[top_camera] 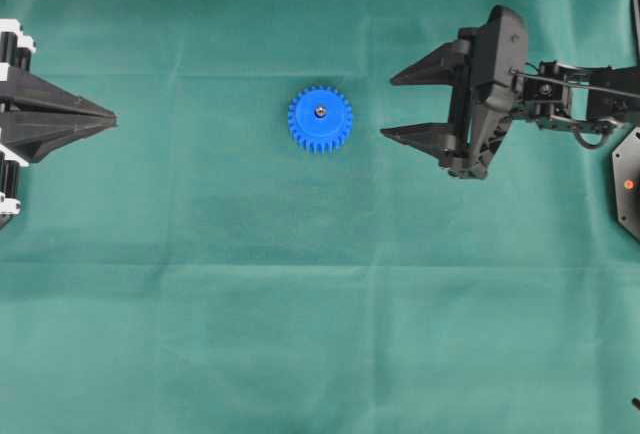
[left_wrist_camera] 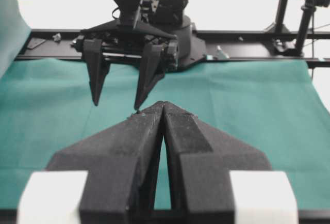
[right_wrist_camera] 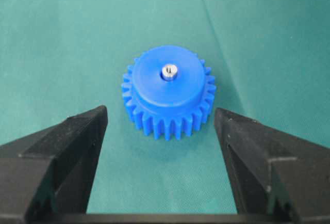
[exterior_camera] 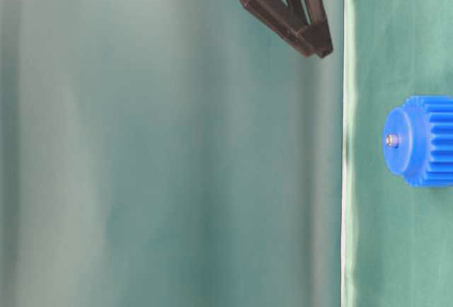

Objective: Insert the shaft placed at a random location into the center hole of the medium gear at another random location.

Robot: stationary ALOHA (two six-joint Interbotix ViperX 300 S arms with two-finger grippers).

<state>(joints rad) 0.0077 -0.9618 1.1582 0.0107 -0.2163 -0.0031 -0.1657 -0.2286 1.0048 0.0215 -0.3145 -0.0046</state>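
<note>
The blue medium gear [top_camera: 320, 119] lies flat on the green cloth near the middle of the table. The silvery shaft [top_camera: 319, 110] stands in its center hole, its tip showing above the hub. Both also show in the right wrist view, the gear [right_wrist_camera: 168, 91] and the shaft [right_wrist_camera: 169, 71], and in the table-level view, the gear [exterior_camera: 421, 141] and the shaft [exterior_camera: 391, 139]. My right gripper [top_camera: 388, 106] is open and empty, to the right of the gear and apart from it. My left gripper [top_camera: 113, 117] is shut and empty at the far left edge; its closed tips [left_wrist_camera: 163, 105] hide the gear in the left wrist view.
Green cloth [top_camera: 300, 304] covers the whole table. The right arm's black base [top_camera: 628, 184] sits at the right edge. A black frame rail [left_wrist_camera: 247, 48] runs along the far side in the left wrist view.
</note>
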